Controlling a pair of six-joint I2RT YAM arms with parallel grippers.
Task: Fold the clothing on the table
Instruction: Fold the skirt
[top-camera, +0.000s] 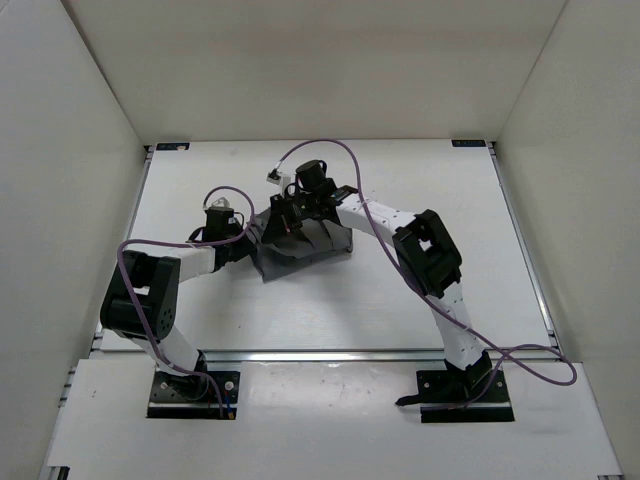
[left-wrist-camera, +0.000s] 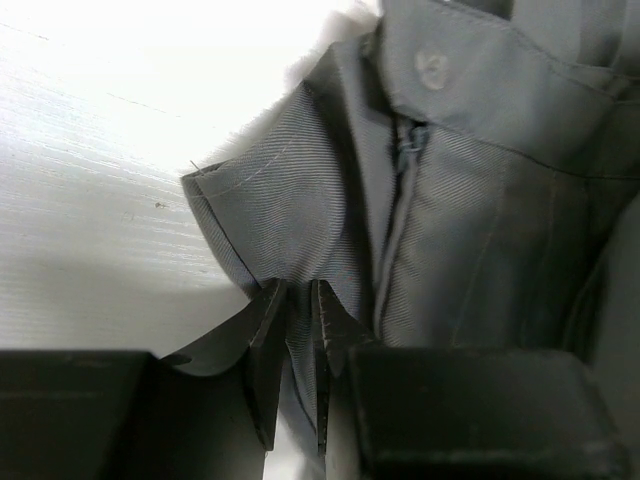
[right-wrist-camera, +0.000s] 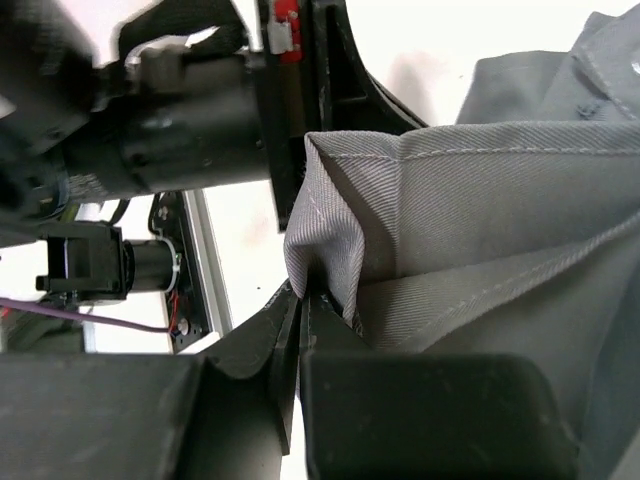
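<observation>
Grey skirt (top-camera: 310, 256) btwn both jaws

the matte white table (top-camera: 400, 300) is spreading out flat, with a metal rail (top-camera: 330, 353) running along its near edge. the grey clothing (top-camera: 285, 263) is lying on it around the middle (a little left of centre, toward the far half), bunching into soft folds. a hemmed corner is resting against the bare surface, and its button (left-wrist-camera: 432, 68) and zipper (left-wrist-camera: 405, 140) are facing up.
</observation>
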